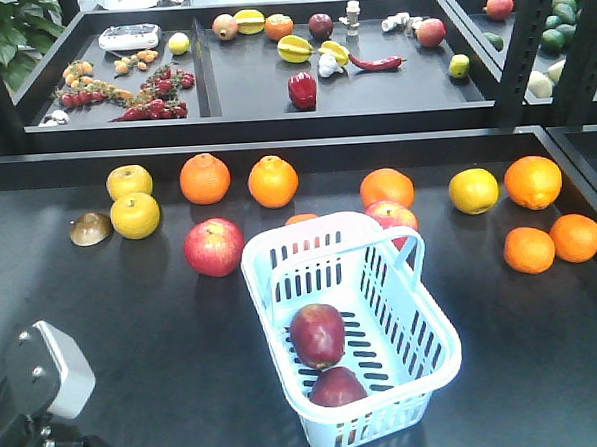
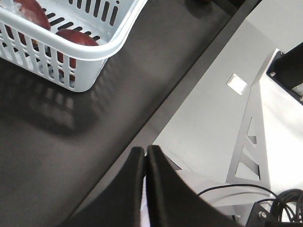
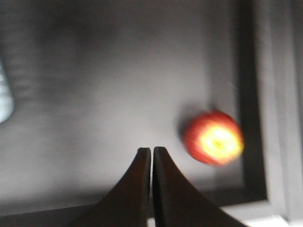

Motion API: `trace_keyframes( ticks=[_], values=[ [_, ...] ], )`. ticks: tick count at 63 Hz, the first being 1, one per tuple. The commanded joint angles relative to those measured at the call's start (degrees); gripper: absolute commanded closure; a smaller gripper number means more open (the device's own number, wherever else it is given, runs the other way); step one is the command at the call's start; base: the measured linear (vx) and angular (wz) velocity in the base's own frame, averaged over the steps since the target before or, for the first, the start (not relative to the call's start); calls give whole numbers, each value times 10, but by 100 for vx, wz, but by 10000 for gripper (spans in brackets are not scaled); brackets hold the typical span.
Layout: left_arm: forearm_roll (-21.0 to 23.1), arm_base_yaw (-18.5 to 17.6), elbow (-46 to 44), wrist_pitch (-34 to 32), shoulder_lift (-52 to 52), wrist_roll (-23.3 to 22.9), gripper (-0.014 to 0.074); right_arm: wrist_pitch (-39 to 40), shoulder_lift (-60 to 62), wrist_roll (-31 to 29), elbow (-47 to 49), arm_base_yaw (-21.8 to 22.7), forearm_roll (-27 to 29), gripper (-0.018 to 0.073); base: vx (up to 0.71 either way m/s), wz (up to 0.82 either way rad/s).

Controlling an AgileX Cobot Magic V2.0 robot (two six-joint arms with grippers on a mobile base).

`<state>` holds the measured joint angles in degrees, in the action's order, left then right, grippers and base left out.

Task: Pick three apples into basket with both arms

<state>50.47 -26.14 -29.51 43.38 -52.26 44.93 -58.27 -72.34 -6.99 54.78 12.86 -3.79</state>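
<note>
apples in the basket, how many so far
2. One apple lies mid-basket, the other at the near end beside it. No third shows inside; the near wall could hide little. Both also show in the left wrist view.

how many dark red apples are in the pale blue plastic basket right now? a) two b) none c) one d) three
a: the front view shows two dark red apples lying on the slotted bottom of the pale blue plastic basket, one behind the other; both also show through the basket's wall in the left wrist view.
</note>
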Motion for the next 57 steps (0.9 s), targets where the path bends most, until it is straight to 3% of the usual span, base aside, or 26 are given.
trace_keyframes(
  ticks=[1,13,26,34,57],
  values=[
    [27,-2,-14,-9,7,-5,603,15,-5,5,14,50,-7,523,0,0],
    [27,-2,-14,-9,7,-5,603,6,-62,2,14,108,-7,360,0,0],
    [27,-2,-14,-9,7,-5,603,-31,-142,11,14,119,-5,-6,0,0],
    [27,-2,-14,-9,7,-5,603,-24,-172,33,14,119,-6,-157,0,0],
    [27,-2,-14,-9,7,-5,603,3,-242,70,14,119,-70,-131,0,0]
  ],
)
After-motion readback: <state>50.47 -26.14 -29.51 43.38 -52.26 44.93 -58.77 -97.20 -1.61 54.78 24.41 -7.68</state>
